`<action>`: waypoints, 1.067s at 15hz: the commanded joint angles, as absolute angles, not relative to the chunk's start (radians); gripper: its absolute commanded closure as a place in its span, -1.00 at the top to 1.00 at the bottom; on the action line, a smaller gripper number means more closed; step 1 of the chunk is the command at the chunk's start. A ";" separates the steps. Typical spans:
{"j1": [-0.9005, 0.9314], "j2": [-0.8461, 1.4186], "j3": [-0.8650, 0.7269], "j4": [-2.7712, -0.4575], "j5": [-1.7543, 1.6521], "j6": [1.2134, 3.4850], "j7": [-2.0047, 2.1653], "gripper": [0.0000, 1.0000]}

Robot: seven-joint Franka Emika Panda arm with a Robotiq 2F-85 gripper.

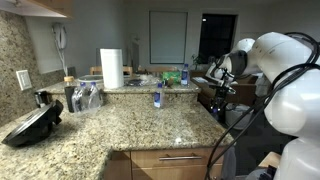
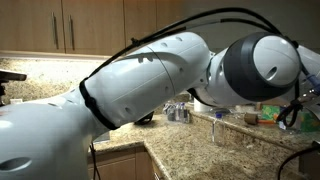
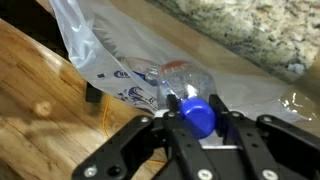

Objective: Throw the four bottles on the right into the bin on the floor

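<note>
The black two-finger gripper (image 3: 197,120) comes in from the bottom edge of the wrist view. Its jaws are drawn in on either side of the blue cap (image 3: 198,112) of a small clear plastic bottle (image 3: 183,78), so it reads as clamped on that bottle at the neck end. The bottle's long axis runs straight on from the fingers, cap nearest the gripper and base pointing away. The base points at the whitish plastic liner (image 3: 105,45) of the bin, which fills the view just beyond. The bottle's body shows against the liner, but I cannot tell whether the two touch or whether the base is inside the rim. The release likely turns on that alignment over the opening. Brown wooden floor (image 3: 40,100) lies beside the liner, and a speckled granite counter (image 3: 250,25) shows past it. In an exterior view another small blue-capped bottle (image 1: 157,98) stands upright on the counter, below a white paper-towel roll (image 1: 111,68).
</note>
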State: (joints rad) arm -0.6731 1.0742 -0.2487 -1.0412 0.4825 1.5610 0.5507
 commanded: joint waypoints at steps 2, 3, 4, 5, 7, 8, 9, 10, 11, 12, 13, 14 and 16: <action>-0.661 1.043 -0.256 -1.082 0.485 1.646 0.542 0.28; -0.655 1.032 -0.259 -1.096 0.479 1.671 0.531 0.30; -0.651 1.025 -0.261 -1.104 0.474 1.685 0.525 0.40; -0.644 1.016 -0.265 -1.112 0.470 1.705 0.519 0.54; -0.638 0.996 -0.267 -1.124 0.465 1.728 0.509 0.79; -0.636 0.977 -0.269 -1.133 0.464 1.731 0.499 0.90; -0.634 0.947 -0.273 -1.151 0.462 1.738 0.475 0.96; -0.633 0.920 -0.277 -1.163 0.455 1.735 0.449 1.00; -0.631 0.875 -0.282 -1.194 0.450 1.756 0.408 1.00; -0.621 0.834 -0.296 -1.226 0.435 1.782 0.378 1.00; -0.605 0.782 -0.312 -1.268 0.399 1.788 0.317 1.00; -0.592 0.740 -0.322 -1.304 0.373 1.794 0.274 1.00; -0.557 0.658 -0.341 -1.371 0.306 1.794 0.198 1.00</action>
